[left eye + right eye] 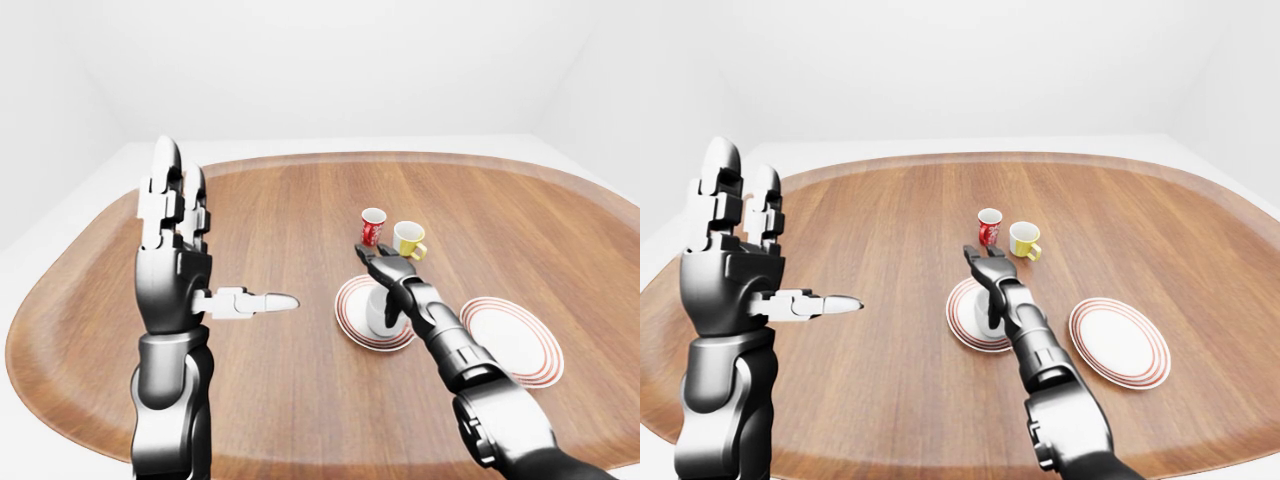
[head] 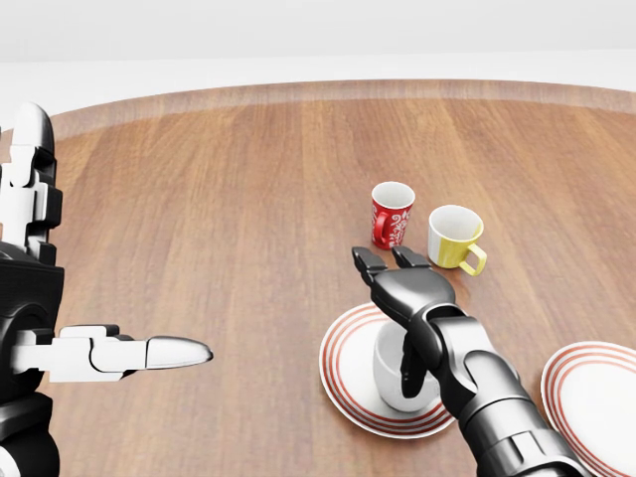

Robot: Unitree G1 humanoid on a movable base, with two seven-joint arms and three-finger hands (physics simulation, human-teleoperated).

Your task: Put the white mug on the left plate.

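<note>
The white mug point(image 2: 388, 373) stands upright on the left plate point(image 2: 343, 383), a white plate with red rings, in the lower middle of the head view. My right hand point(image 2: 386, 260) is open just above the mug, its fingers stretched flat toward the top of the view and its thumb hanging down at the mug. The forearm hides the mug's right side. My left hand point(image 1: 190, 280) is raised at the left, open, with its fingers upright and the thumb pointing right, far from the plate.
A red patterned mug point(image 2: 392, 215) and a yellow mug point(image 2: 455, 238) stand side by side just beyond my right fingertips. The right plate point(image 2: 596, 393) lies at the lower right edge. All rest on a round wooden table point(image 2: 199, 199).
</note>
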